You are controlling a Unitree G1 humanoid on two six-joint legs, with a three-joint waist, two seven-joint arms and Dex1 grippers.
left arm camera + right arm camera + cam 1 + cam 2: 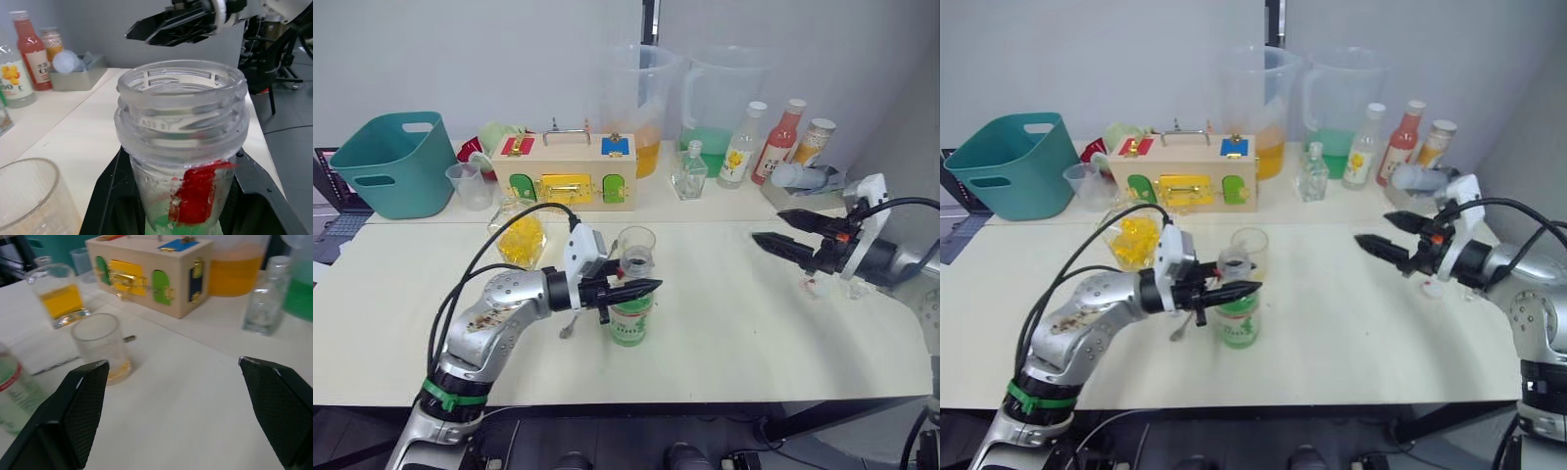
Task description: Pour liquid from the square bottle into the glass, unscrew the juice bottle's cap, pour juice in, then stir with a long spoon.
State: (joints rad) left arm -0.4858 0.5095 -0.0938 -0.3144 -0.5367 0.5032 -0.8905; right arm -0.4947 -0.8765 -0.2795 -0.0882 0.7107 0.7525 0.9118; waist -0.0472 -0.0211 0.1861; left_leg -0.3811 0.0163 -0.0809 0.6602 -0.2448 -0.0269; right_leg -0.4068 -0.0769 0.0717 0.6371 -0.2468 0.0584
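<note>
Clamped at the neck by left gripper (641, 288): uncapped juice bottle (631, 318), upright, front-centre of table (734, 333)

Just behind it, glass (636, 250); off to the right, right gripper (773, 235) hovering, jaws spread wide, holding nothing

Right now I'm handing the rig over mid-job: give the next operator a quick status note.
Left gripper: shut on the juice bottle, upright on the table, cap off, neck open.
Right gripper: open, empty, above the table; the juice bottle's cap lies below it.
The glass: beside the juice bottle, a little yellow liquid inside. Square bottle to the left of it. Long spoon lying flat on the table by the glass.
Done: first pour, uncapping.
Left: pour juice, stir.
</note>
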